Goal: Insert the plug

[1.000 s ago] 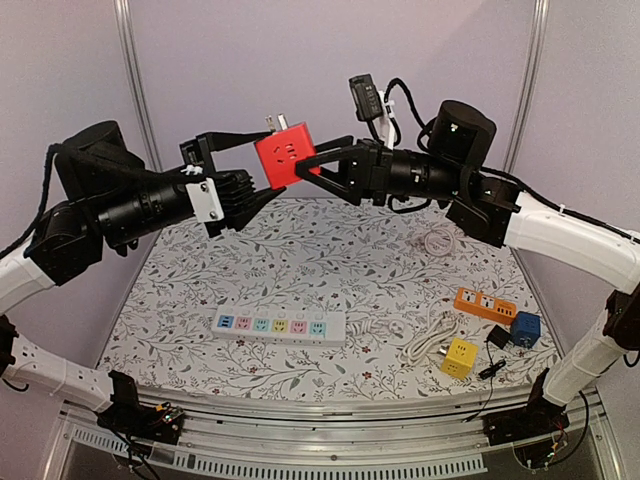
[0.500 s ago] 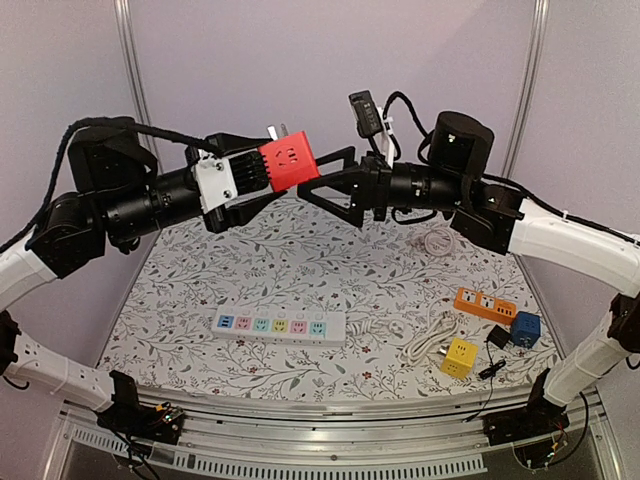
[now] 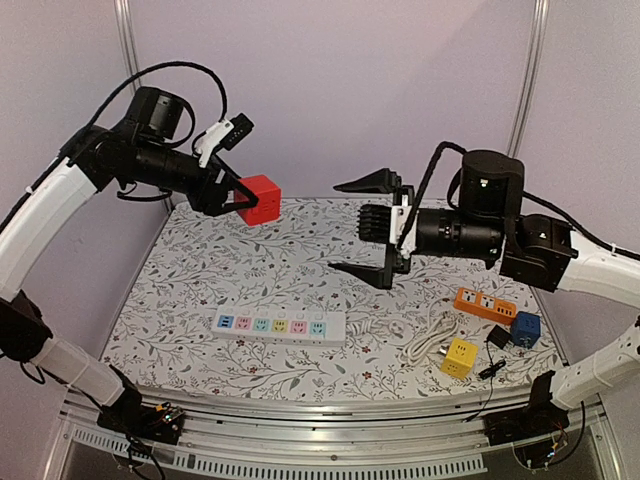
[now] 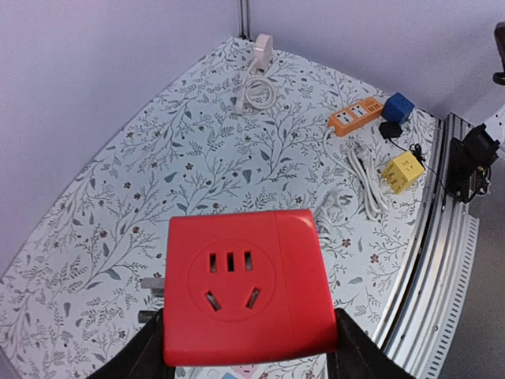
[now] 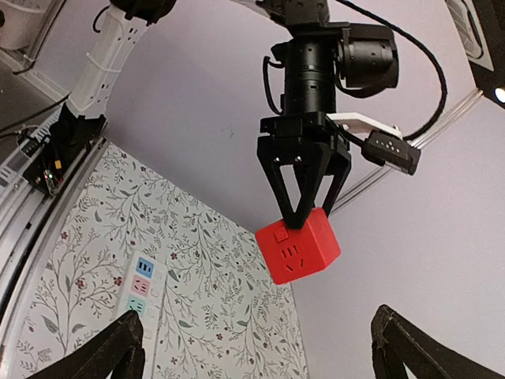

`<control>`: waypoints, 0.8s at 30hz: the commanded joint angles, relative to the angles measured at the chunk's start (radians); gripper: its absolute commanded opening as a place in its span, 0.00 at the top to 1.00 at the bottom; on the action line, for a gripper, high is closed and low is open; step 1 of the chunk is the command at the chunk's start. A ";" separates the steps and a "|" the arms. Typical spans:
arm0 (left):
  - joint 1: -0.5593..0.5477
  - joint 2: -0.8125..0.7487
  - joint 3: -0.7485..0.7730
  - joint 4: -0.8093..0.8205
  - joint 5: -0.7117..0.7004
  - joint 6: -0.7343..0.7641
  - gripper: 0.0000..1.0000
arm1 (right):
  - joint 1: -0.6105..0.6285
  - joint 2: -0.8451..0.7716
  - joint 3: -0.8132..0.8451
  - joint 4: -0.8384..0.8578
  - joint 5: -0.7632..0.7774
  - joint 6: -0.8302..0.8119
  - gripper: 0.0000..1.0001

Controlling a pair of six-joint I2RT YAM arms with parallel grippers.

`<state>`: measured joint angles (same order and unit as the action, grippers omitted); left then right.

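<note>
Table layout, both arms raised above it

A long power strip [image 3: 279, 326] lies on the table [image 3: 200, 290], left of centre toward the near edge. At the right, a short power strip [image 3: 485, 304] lies behind a small cube [image 3: 525, 329]. A second cube [image 3: 460, 357] sits nearer, with a loose cable [image 3: 428, 340] just left of it. A coiled cable [image 4: 259, 91] lies by the back wall. Above the rear left, a cube socket [image 3: 259, 199] sits between the left gripper's [image 3: 243, 197] fingers, well apart from the right gripper [image 3: 335, 226].

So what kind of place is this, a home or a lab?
Probably a robot lab test booth: plain partition walls, a metal-railed table, and a power strip plus cube sockets laid out.
</note>
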<state>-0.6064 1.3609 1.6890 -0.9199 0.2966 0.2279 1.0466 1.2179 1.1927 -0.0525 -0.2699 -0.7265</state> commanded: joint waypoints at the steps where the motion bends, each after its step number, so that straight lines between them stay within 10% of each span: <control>1: 0.036 0.129 0.109 -0.215 0.220 -0.141 1.00 | 0.040 0.140 0.071 -0.025 0.182 -0.457 0.01; 19: 0.039 0.184 0.105 -0.184 0.274 -0.188 1.00 | 0.069 0.556 0.365 0.065 0.353 -0.326 0.02; 24: 0.040 0.170 0.097 -0.188 0.276 -0.180 1.00 | 0.058 0.593 0.398 0.077 0.368 -0.269 0.47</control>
<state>-0.5774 1.5528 1.7844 -1.1019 0.5522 0.0326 1.1080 1.7813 1.5547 -0.0109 0.0631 -1.0664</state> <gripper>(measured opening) 0.595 0.693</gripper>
